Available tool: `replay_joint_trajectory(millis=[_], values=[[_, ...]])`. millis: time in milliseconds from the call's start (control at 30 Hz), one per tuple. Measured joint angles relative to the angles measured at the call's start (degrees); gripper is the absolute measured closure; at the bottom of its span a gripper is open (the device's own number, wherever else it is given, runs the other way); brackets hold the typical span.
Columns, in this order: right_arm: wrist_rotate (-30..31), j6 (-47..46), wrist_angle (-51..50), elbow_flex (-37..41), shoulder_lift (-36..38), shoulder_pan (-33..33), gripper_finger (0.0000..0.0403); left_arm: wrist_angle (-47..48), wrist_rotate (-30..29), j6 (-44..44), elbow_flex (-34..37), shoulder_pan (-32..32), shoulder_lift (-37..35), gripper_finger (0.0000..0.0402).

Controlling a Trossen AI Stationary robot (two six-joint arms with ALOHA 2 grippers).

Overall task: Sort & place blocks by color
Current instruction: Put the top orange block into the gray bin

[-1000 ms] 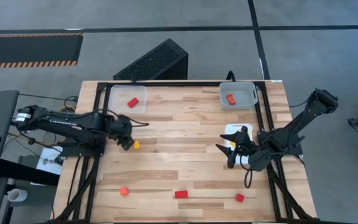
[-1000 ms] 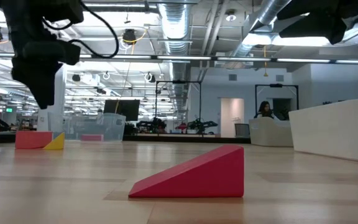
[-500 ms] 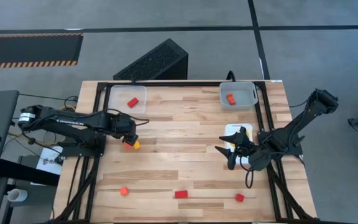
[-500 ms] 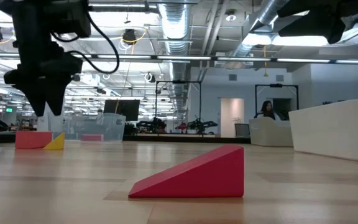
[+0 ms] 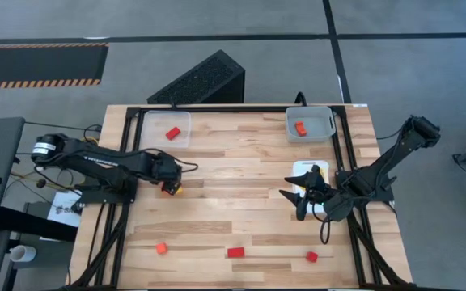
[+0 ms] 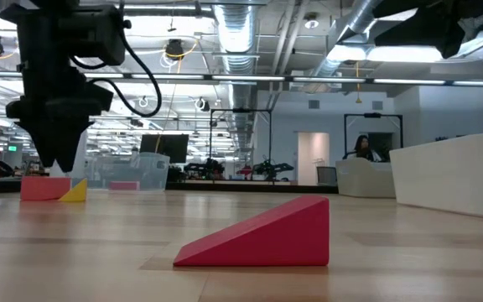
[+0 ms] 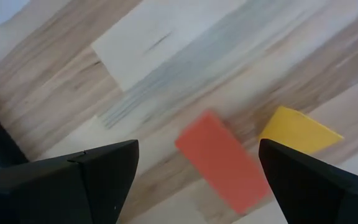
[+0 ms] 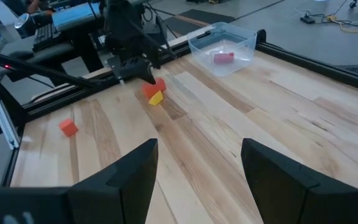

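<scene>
At least eight blocks point(image 5: 235, 252), three trays point(image 5: 310, 124)

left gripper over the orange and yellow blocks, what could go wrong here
The left gripper hangs open over the orange block, with the yellow block right beside it. A closing finger could catch or nudge the yellow block too, or both could be gripped together and end up in one tray. The orange block lies skewed between the fingers, so it might twist out.

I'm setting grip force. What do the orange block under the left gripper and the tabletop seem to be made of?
The orange block looks like painted wood or matte plastic: flat even colour, crisp edges, no shine. The tabletop looks like pale sealed wood planks, with visible grain and seams. The left gripper hangs open above the block.
</scene>
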State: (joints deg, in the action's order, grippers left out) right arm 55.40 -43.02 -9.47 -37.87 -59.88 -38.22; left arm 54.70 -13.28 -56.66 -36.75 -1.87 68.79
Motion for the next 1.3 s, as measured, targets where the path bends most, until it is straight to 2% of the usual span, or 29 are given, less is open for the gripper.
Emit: replay_joint_trajectory(millis=[300, 400, 600, 800, 1033, 1300], values=[[0.0, 0.3, 0.0, 0.0, -0.5, 0.2, 0.015, -10.8, 7.2, -4.8, 9.4, 0.0, -10.9, 0.0083], [0.0, 1.1, 0.3, 0.0, -0.5, 0.7, 0.015, -11.7, 9.4, -6.7, 11.1, 0.0, -12.9, 0.0083], [0.1, 1.6, 1.2, 0.0, -0.5, 1.6, 0.015, -10.7, 9.8, -7.8, 12.6, 0.0, -11.2, 0.0083], [0.1, 1.7, 1.4, 0.0, -0.5, 1.6, 0.015, -11.1, 9.5, -7.6, 13.4, 0.0, -5.5, 0.0091], [0.0, 1.7, 1.4, 0.0, -0.5, 1.6, 0.015, -10.8, 9.1, -5.6, 12.1, -0.1, -1.3, 0.0159], [0.0, 2.8, 1.4, 0.0, -0.5, 1.4, 0.015, -10.6, 8.9, -1.6, 10.8, 0.0, -1.6, 0.0296]])
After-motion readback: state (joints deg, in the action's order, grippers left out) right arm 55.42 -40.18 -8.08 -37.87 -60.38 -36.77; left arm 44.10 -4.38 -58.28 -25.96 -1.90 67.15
